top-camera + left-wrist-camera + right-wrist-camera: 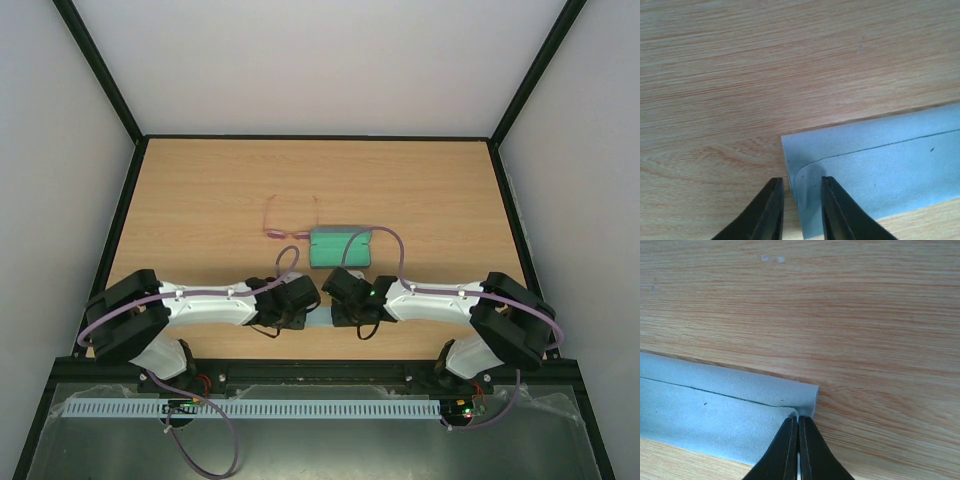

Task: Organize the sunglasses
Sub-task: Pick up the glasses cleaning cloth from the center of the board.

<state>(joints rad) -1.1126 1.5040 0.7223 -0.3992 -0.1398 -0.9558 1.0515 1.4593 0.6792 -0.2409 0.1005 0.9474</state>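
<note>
The sunglasses (288,233), thin pink-red frame with temple arms spread, lie on the table's middle, just left of the open case (340,248) with green lining. A folded light-blue cloth (318,319) lies between my two grippers near the front edge. My left gripper (800,182) is open with a narrow gap, straddling the cloth's (880,170) left edge, one finger over the cloth and one over the wood. My right gripper (798,419) is shut, pinching the top layer's corner at the cloth's (700,415) right end.
The wooden table (200,200) is bounded by a black frame and white walls. Both arms (210,305) (430,300) reach inward from the front corners, with cables looping above them.
</note>
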